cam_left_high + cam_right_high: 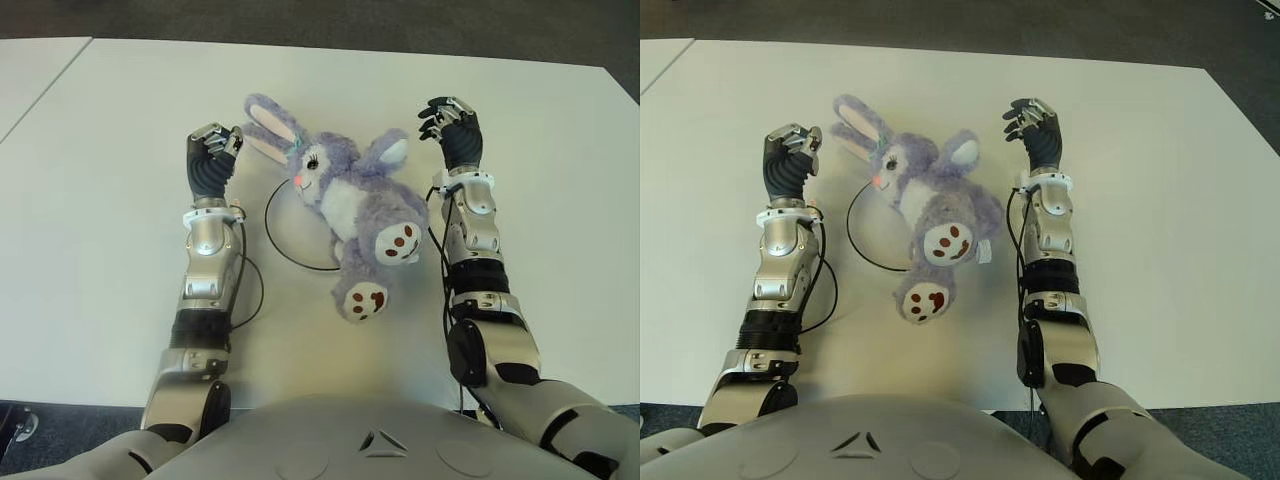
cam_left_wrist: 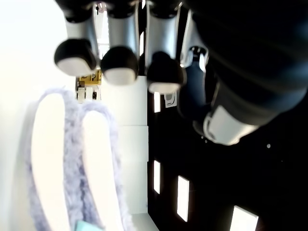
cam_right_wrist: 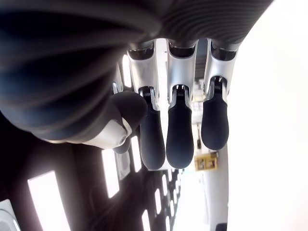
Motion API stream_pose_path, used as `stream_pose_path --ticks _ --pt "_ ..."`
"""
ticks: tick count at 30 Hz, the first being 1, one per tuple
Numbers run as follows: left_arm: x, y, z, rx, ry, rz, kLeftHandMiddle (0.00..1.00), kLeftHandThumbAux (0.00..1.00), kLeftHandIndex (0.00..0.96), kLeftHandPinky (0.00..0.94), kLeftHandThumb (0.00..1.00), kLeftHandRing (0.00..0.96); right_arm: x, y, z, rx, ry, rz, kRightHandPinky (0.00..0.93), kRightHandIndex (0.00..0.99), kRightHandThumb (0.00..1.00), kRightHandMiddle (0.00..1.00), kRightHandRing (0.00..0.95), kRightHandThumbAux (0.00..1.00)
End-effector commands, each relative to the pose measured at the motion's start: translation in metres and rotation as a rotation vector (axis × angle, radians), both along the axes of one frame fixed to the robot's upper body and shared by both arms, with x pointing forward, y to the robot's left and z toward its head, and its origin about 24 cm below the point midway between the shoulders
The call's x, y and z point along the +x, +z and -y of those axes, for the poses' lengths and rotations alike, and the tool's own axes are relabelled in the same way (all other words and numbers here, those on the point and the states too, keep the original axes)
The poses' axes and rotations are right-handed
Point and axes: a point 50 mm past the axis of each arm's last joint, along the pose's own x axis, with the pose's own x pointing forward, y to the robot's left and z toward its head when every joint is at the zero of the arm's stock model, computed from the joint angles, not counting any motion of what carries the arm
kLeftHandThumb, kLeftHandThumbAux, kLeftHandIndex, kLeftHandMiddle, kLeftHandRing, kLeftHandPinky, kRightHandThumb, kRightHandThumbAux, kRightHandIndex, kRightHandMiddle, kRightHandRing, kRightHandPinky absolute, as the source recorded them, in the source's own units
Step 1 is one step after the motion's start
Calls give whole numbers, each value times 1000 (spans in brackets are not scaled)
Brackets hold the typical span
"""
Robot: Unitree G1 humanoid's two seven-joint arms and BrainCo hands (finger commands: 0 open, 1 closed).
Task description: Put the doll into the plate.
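Note:
A purple plush bunny doll [image 1: 345, 200] lies on its back in the middle of the table, covering most of a white plate whose thin dark rim [image 1: 268, 230] shows as an arc at its left. My left hand [image 1: 212, 145] stands just left of the doll's long ears [image 2: 72, 159], apart from them, with its fingers [image 2: 118, 65] loosely bent and nothing in them. To the right of the doll's raised arm is my right hand [image 1: 450, 118], its fingers [image 3: 179, 139] relaxed and holding nothing.
The white table [image 1: 100, 220] stretches wide on both sides. Its far edge [image 1: 350, 48] meets dark floor. A second white surface [image 1: 30, 70] adjoins at the far left. Black cables [image 1: 255, 285] hang along both forearms.

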Motion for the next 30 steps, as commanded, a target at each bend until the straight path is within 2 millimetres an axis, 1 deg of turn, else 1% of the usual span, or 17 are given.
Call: stream_pose_path --ticks 1,4,10,19,24,26,30 --pt "-11 -26 -1 -20 -2 -102 880 705 442 873 712 887 6 -4 -9 4 -21 -11 654 404 839 534 654 680" --pt "-11 -26 0 -19 -7 -103 880 705 442 871 712 887 12 -8 -15 11 -62 -26 665 402 839 547 673 680" --pt "-11 -27 1 -22 -12 -102 880 705 442 872 712 886 17 -14 -19 20 -129 -55 683 404 841 564 701 680" --pt "-10 -26 3 -19 -17 -98 882 703 443 885 714 887 20 -24 -23 62 -192 -134 657 395 839 557 723 684" --pt "-10 -25 3 -16 -10 -94 881 703 443 881 715 887 12 -42 -21 124 -212 -196 661 393 838 547 723 685" --pt "-10 -25 2 -16 -9 -94 881 703 443 878 714 888 10 -45 -20 132 -214 -202 665 393 837 544 725 685" --pt "-9 -24 2 -19 8 -94 880 703 443 882 715 887 -4 -57 -19 128 -227 -204 674 392 837 541 733 685"
